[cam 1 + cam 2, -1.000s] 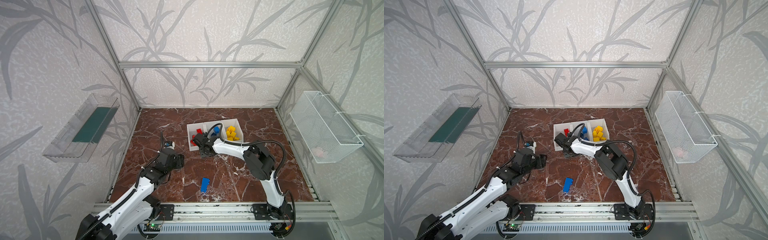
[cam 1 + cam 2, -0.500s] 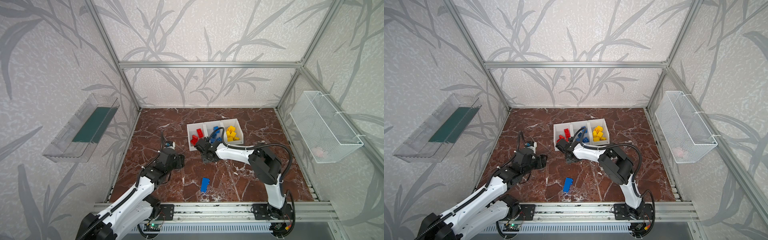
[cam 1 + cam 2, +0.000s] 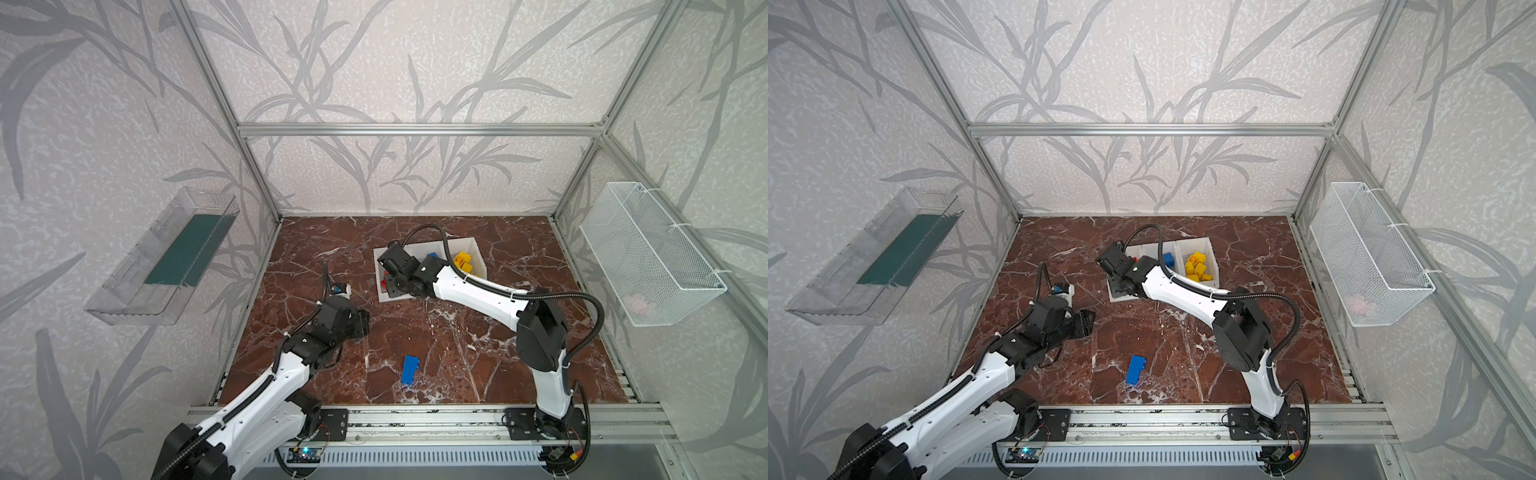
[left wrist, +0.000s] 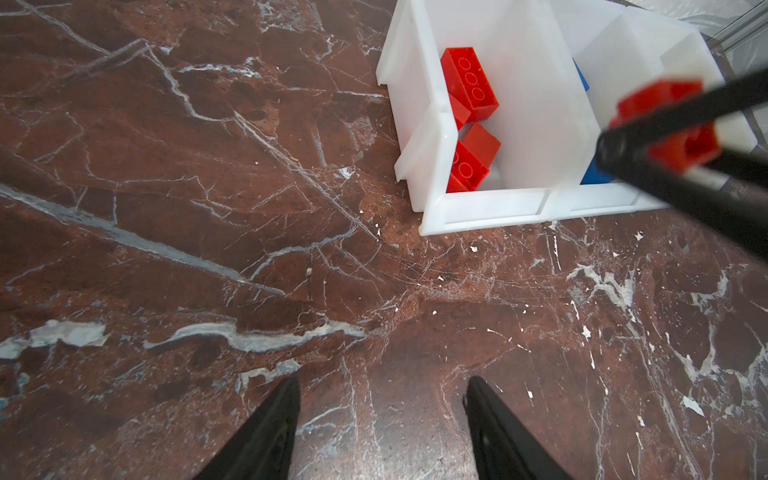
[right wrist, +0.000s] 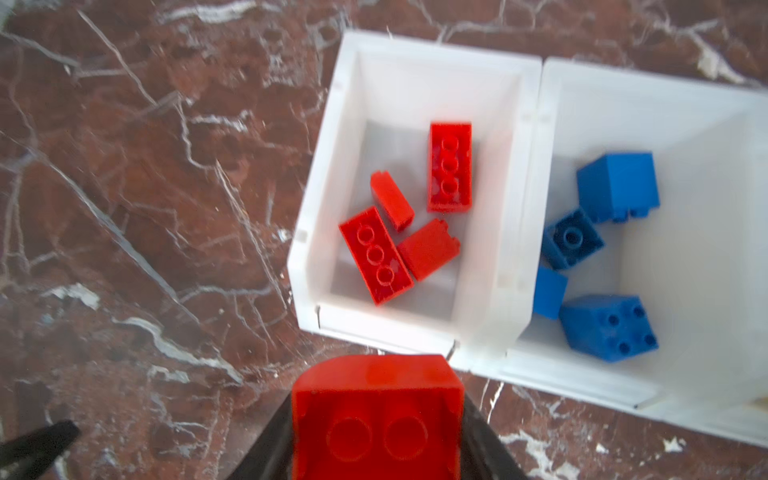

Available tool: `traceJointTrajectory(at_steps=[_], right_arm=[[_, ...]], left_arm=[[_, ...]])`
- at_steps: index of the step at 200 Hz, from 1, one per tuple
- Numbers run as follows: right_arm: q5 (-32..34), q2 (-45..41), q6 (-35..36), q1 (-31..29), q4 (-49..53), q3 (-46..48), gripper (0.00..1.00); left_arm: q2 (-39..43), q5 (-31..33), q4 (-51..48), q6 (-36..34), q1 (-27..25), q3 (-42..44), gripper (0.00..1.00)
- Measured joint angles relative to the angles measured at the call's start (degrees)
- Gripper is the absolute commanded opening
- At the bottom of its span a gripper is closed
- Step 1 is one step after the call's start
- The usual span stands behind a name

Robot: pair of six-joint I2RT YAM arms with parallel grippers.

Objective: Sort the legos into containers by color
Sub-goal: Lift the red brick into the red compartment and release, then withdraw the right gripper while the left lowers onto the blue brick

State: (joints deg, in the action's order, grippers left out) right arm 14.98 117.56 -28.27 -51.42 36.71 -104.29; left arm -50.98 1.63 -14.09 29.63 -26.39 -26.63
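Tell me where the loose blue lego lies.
In both top views the loose blue lego lies on the table near the front edge, between the left arm and the right arm.

Left jaws apart, right jaws clenched.

Red brick (image 5: 376, 419), white bins (image 5: 436, 52), blue bricks (image 5: 617, 185), brown white-veined tabletop (image 4: 208, 249).

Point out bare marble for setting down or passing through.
Bare: between the left gripper and the white plastic bins; the back left corner; right of the bins. Crowded: the leftmost bin's front, where the right gripper holds a red brick. A blue brick lies near the front.
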Motion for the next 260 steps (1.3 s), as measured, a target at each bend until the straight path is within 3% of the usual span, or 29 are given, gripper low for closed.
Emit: traceJointTrajectory(at_steps=[23,45,61,128,155,188,238,260], right_arm=[[-1.5,5.9,1.9,2.4,1.5,-8.1,0.45],[-2.8,12.6,3.0,4.2,4.6,-14.6,0.62],[-3.6,15.9,3.4,5.0,7.4,-17.3,0.7],[-5.0,13.8,4.7,4.7,11.7,-17.9,0.73],[-4.9,4.1,4.6,4.6,9.7,-9.3,0.74],[-3.7,-14.1,3.0,4.6,3.7,9.8,0.74],[-0.9,-33.4,-3.7,4.6,0.8,37.5,0.75],[0.5,-40.2,-7.8,4.6,1.3,48.0,0.75]], left_arm=[[0.0,-0.3,0.0,0.2,0.0,0.0,0.66],[0.0,-0.5,0.0,0.2,0.0,0.0,0.66],[0.1,-0.8,0.0,0.4,0.0,0.0,0.66],[0.0,-2.7,0.1,0.6,0.0,0.0,0.66],[-0.8,-4.3,0.6,0.4,-0.3,0.0,0.66],[-2.2,-5.9,0.8,-0.4,-2.5,0.0,0.66],[-9.0,-7.0,-0.5,-1.7,-14.5,-2.4,0.69],[-13.4,-8.4,-0.7,-2.1,-17.4,-3.7,0.69]])
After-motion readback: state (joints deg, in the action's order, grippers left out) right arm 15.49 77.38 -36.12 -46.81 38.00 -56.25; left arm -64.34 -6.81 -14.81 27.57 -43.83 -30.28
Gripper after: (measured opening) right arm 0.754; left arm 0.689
